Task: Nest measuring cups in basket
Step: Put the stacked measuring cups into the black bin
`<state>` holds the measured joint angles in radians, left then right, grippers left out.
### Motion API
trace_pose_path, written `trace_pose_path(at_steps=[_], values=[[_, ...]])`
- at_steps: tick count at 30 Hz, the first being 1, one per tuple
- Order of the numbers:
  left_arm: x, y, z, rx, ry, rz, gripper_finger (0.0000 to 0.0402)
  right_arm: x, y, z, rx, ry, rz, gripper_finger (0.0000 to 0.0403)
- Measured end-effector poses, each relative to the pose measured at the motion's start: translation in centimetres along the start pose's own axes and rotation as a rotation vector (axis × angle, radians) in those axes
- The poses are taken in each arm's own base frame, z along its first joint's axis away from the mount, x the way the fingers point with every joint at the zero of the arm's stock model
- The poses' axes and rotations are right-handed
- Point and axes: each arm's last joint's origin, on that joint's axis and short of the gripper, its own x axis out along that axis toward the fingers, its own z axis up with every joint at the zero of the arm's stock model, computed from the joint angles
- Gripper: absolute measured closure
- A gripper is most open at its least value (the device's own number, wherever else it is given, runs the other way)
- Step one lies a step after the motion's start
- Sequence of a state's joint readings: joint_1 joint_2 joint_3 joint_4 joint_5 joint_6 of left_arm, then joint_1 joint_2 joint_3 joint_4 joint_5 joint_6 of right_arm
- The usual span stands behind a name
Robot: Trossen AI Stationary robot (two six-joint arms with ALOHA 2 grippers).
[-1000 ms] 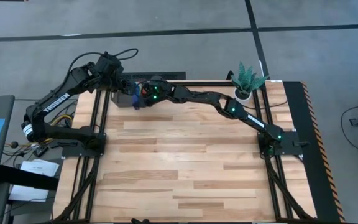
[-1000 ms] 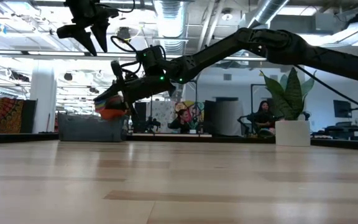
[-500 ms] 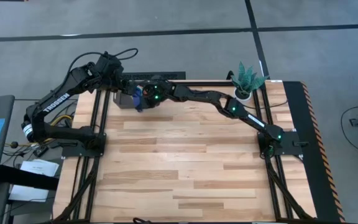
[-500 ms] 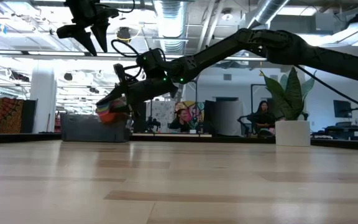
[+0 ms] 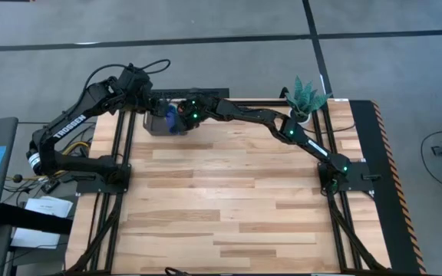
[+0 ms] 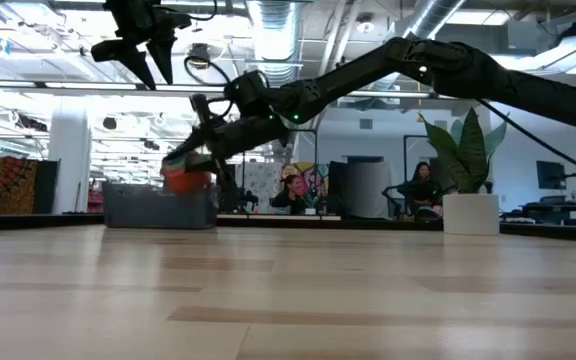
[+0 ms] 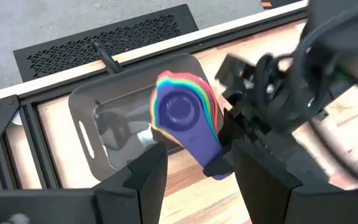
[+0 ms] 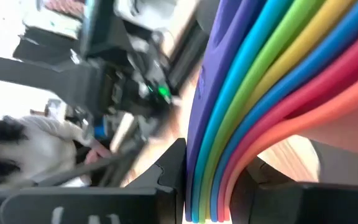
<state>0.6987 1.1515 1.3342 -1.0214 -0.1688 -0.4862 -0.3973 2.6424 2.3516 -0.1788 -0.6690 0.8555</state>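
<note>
I see my right pincer (image 5: 176, 116) clamped on the handles of the nested stack of rainbow-coloured plastic measuring cups (image 7: 182, 112) — dark blue on top, orange at the bottom — holding it tilted just above the small dark grey rectangular basket (image 7: 114, 127) at the far left edge of the wooden tabletop (image 5: 236, 199). My left pincer (image 6: 148, 55) hangs high above the basket, its fingers apart and holding nothing — well clear of the stack.
</note>
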Motion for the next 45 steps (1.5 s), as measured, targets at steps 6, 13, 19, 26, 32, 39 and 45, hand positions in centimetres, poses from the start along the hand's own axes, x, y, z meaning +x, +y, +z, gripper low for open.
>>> trace_pose_path(at_steps=[6,13,19,26,32,39,45], values=[[0.0,0.1,0.1,0.003,-0.008,0.000,0.0235,0.5,2.1,0.5,0.008,-0.127,0.092,0.0310],[0.1,0.5,0.3,0.008,-0.007,0.003,0.0235,2.5,2.7,-1.2,-0.001,-0.160,0.074,0.0310],[0.1,0.6,0.4,0.017,-0.003,-0.002,0.0235,3.6,3.9,-2.4,0.003,-0.181,0.075,0.0310],[1.3,0.7,0.5,0.067,0.031,0.061,0.0235,3.7,3.8,-2.5,0.015,-0.211,0.035,0.0310],[3.4,0.4,0.7,0.092,0.104,0.057,0.0235,2.6,2.8,-1.2,0.052,-0.218,0.041,0.0310],[3.8,0.5,1.0,0.098,0.105,0.057,0.0235,3.5,4.4,-2.1,0.080,-0.235,0.118,0.0310],[3.8,1.2,1.1,0.089,0.110,0.074,0.0235,4.5,5.1,-3.1,0.075,-0.321,0.109,0.0310]])
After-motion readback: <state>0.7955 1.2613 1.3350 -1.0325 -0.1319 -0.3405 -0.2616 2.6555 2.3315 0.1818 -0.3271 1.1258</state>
